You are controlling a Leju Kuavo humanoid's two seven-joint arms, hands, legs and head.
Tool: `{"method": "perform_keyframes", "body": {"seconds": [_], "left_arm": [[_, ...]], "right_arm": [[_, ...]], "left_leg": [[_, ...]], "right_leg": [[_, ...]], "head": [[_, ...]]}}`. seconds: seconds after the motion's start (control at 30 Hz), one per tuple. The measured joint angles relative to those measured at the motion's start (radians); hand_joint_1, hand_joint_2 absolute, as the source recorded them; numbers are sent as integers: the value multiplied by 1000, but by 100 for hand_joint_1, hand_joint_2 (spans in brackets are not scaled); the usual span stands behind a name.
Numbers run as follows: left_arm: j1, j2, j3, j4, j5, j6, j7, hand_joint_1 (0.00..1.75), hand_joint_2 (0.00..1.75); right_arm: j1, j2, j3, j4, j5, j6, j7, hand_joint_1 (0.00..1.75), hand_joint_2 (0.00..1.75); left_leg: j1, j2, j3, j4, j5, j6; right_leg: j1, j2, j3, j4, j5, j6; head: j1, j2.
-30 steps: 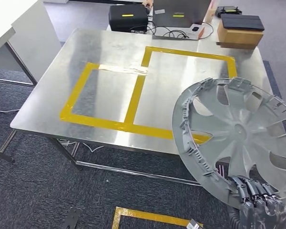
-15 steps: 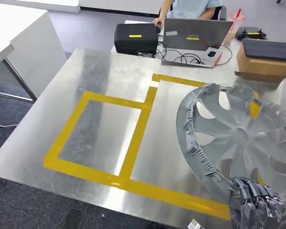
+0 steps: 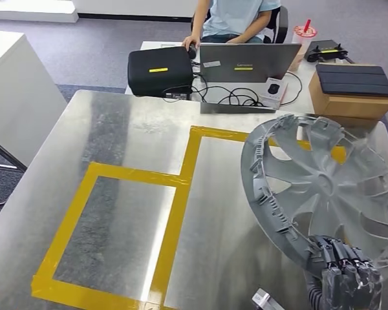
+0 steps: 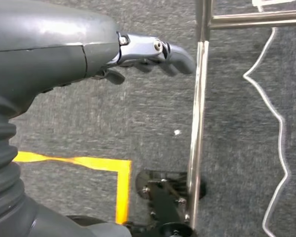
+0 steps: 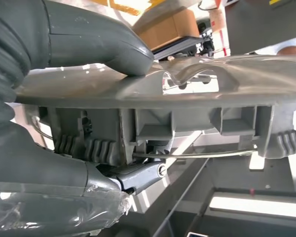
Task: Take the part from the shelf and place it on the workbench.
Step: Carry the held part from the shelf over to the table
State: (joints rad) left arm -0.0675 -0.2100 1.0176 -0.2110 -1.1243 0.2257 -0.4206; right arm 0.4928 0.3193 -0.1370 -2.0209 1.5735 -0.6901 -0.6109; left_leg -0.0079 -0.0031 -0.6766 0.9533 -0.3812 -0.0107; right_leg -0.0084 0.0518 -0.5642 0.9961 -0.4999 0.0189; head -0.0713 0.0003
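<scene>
The part is a large grey wheel cover (image 3: 324, 187) with curved spokes, tilted above the right side of the metal workbench (image 3: 133, 135). My right hand (image 3: 348, 274) grips its near rim at the lower right of the head view. In the right wrist view my thumb (image 5: 113, 44) presses one face of the wheel cover's rim (image 5: 199, 89) and my fingers (image 5: 139, 175) hook under the ribbed edge. The cover overlaps the right yellow-taped rectangle (image 3: 216, 135). My left hand (image 4: 154, 52) hangs over the carpet beside a table leg, fingers loosely extended and holding nothing.
A left yellow-taped square (image 3: 114, 232) lies on the bench. At the far edge sit a black case (image 3: 158, 71), a laptop (image 3: 246, 61) with cables, and a wooden box (image 3: 350, 97) with a dark tablet. A person (image 3: 236, 16) sits behind. A white table (image 3: 11, 90) stands left.
The camera has moved forward to the bench, so the tabletop now spreads across the view. The wheel cover, still in my right hand, now hangs over the right taped rectangle.
</scene>
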Motion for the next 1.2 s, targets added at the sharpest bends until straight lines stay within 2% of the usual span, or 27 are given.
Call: {"method": "perform_keyframes", "body": {"seconds": [0.07,0.1,0.17,0.2,0.23,0.27,0.33,0.37,0.4,0.47,0.53,0.57,0.63,0.7,0.73,0.77,0.8,0.87,0.9,0.93,1.03,1.07,1.1,1.13,1.2], "left_arm": [[-11,-2,0,0,0,-1,-4,0,175],[-12,-3,0,0,-1,-2,-5,0,175],[-11,-2,0,0,-3,-4,-7,0,175],[-12,-2,0,0,-4,-4,-7,0,175],[-14,-3,0,0,-5,-5,-8,0,175],[-16,-3,0,0,-5,-6,-8,0,175],[-19,-4,0,0,-7,-7,-9,0,175],[-20,-5,1,0,-7,-7,-10,0,175],[-21,-6,1,0,-8,-8,-10,0,175],[-23,-8,1,0,-9,-10,-11,0,175],[-24,-9,1,0,-9,-10,-11,0,175],[-23,-9,1,0,-9,-10,-11,0,175],[-22,-9,1,0,-9,-9,-11,0,175],[-21,-9,1,0,-9,-9,-11,0,175],[-20,-9,1,0,-9,-9,-11,0,175],[-20,-9,1,0,-9,-9,-11,0,175],[-20,-8,1,0,-9,-9,-11,0,175],[-22,-8,1,0,-9,-9,-11,0,175],[-24,-8,1,0,-9,-9,-11,0,175],[-25,-9,1,0,-9,-9,-11,0,175],[-25,-9,1,0,-9,-10,-11,0,175],[-25,-9,1,0,-9,-11,-11,0,175],[-25,-9,1,0,-9,-12,-11,0,175],[-25,-9,1,0,-8,-13,-11,0,175],[-25,-9,1,0,-8,-15,-11,0,175]], "right_arm": [[1,0,1,4,0,0,4,175,175],[1,0,0,7,0,0,5,175,175],[0,0,0,16,-1,0,5,175,175],[0,0,0,20,-1,0,4,175,175],[1,0,0,24,-1,0,3,175,175],[1,0,0,28,-1,0,3,175,175],[3,0,-1,35,-1,0,2,175,175],[3,0,-1,37,-1,0,1,175,175],[3,0,-2,39,-1,0,1,175,175],[3,0,-3,41,-2,0,1,175,175],[3,0,-2,41,-2,0,0,175,175],[2,0,-2,42,-2,0,0,175,175],[2,0,-2,44,-2,0,0,175,175],[1,0,-3,48,-2,0,0,175,175],[1,0,-3,50,-2,0,0,175,175],[1,0,-3,53,-2,0,0,175,175],[1,0,-3,55,-2,0,0,175,175],[1,0,-3,57,-2,0,0,175,175],[1,0,-3,57,-2,0,0,175,175],[1,0,-4,57,-2,0,0,175,175],[0,0,-4,57,-2,0,-1,175,175],[-1,0,-3,57,-2,0,-1,175,175],[-1,0,-3,57,-2,0,-1,175,175],[-1,0,-3,57,-2,0,-1,175,175],[0,0,-4,58,-2,0,-1,175,175]], "left_leg": [[7,-2,16,-10,8,4],[10,-1,26,-13,12,8],[7,5,34,-12,7,13],[6,6,36,-11,6,15],[5,6,36,-10,5,15],[5,4,36,-8,6,15],[5,0,37,0,9,13],[4,-2,38,5,7,10],[4,-3,41,9,4,5],[4,-5,48,11,-5,-8],[6,-5,48,20,-10,-17],[7,-5,39,41,-24,-21],[9,-4,-11,149,-88,-30],[14,-4,-74,279,-152,-38],[17,-4,-88,309,-160,-41],[19,-3,-84,301,-150,-44],[22,-2,-57,253,-126,-47],[29,10,24,114,-77,-52],[31,15,54,62,-60,-50],[31,19,69,36,-53,-45],[27,17,69,30,-47,-19],[28,15,70,29,-44,-11],[29,14,71,27,-40,-4],[29,14,72,26,-35,3],[26,15,69,27,-30,9]], "right_leg": [[1,-13,-9,27,-30,6],[1,-23,-26,69,-59,8],[3,-37,-79,191,-127,14],[3,-39,-103,238,-144,18],[4,-40,-110,252,-140,22],[4,-41,-95,225,-117,25],[4,-41,-22,96,-53,23],[5,-40,7,41,-33,18],[8,-40,24,10,-23,13],[13,-41,28,0,-23,1],[11,-43,35,-5,-9,-13],[8,-45,38,-7,1,-20],[3,-48,40,-10,16,-29],[2,-48,36,-10,21,-28],[1,-48,35,-10,21,-26],[-1,-47,35,-9,21,-23],[-4,-46,34,-9,20,-18],[-6,-44,32,-5,17,-3],[-5,-43,28,-2,12,5],[-4,-43,26,-1,6,13],[-6,-44,27,-3,-11,31],[-8,-45,20,13,-22,35],[-9,-46,2,49,-44,38],[-10,-46,-29,109,-76,41],[-10,-46,-105,248,-138,44]], "head": [[9,0],[14,0],[23,0],[23,0],[23,0],[23,0],[22,0],[24,0],[26,0],[30,0],[31,0],[28,0],[21,0],[16,0],[16,0],[15,0],[15,0],[12,0],[12,0],[13,0],[18,0],[20,0],[23,0],[26,0],[30,0]]}}
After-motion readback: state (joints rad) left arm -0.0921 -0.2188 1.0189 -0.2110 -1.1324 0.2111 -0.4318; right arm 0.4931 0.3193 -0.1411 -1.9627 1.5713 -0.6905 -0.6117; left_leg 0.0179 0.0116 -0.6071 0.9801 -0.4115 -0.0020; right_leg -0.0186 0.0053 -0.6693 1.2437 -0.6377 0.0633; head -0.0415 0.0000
